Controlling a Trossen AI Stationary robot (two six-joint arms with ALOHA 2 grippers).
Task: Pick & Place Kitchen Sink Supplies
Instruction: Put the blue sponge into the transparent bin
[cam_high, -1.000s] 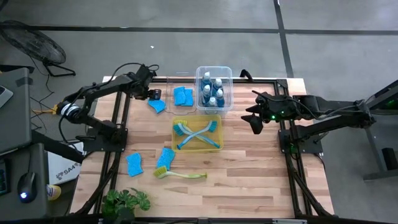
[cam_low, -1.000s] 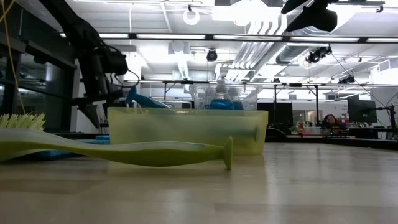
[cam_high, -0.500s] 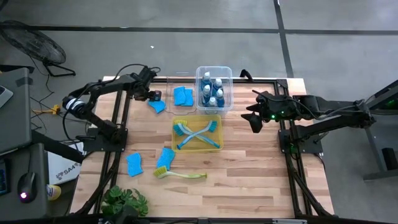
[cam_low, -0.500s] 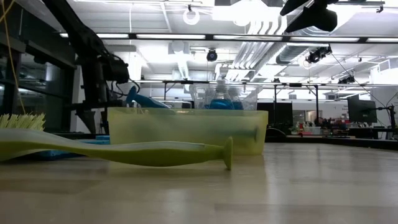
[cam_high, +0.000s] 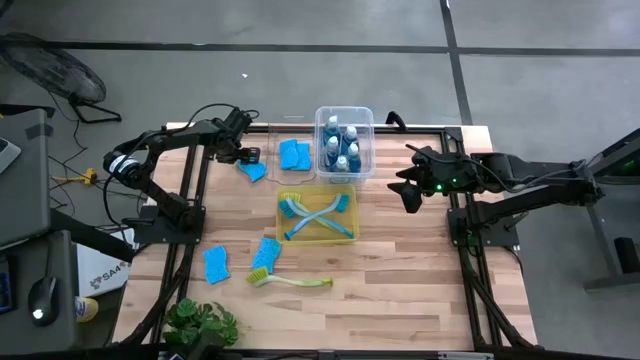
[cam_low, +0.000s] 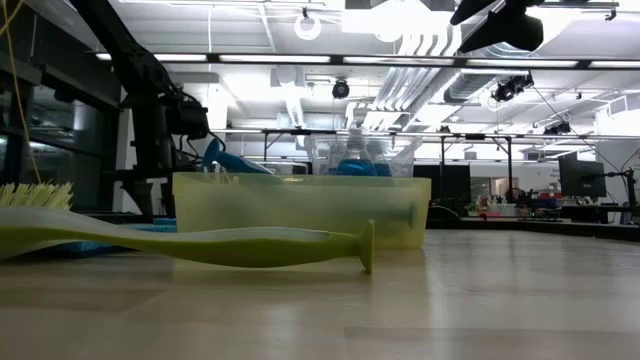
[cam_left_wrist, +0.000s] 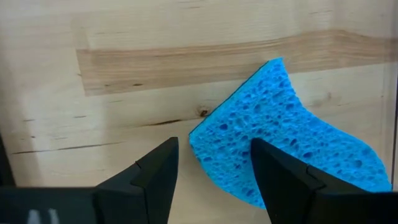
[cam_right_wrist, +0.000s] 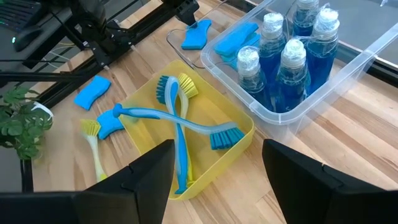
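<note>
Left wrist view: left hand (cam_left_wrist: 214, 163) spread apart above blue sponge (cam_left_wrist: 280, 134)

We see a light wooden table (cam_high: 400, 270) on a black metal frame, grey concrete floor (cam_high: 300, 60) with dark seams, a floor fan (cam_high: 50, 65) at the corner, bright ceiling strip lights (cam_low: 300, 60), exposed ducts overhead, monitors (cam_low: 580, 175) far back.

We see five blue-liquid bottles (cam_high: 341, 148) standing upright at 12 o'clock, with two sponges (cam_high: 294, 155) beside them. A loose sponge (cam_high: 252, 170) lies at 11. Two blue brushes (cam_high: 316, 216) cross at centre. At 7, a yellow-green brush (cam_high: 289, 280) touches one sponge (cam_high: 266, 252); another sponge (cam_high: 215, 264) lies near.
</note>
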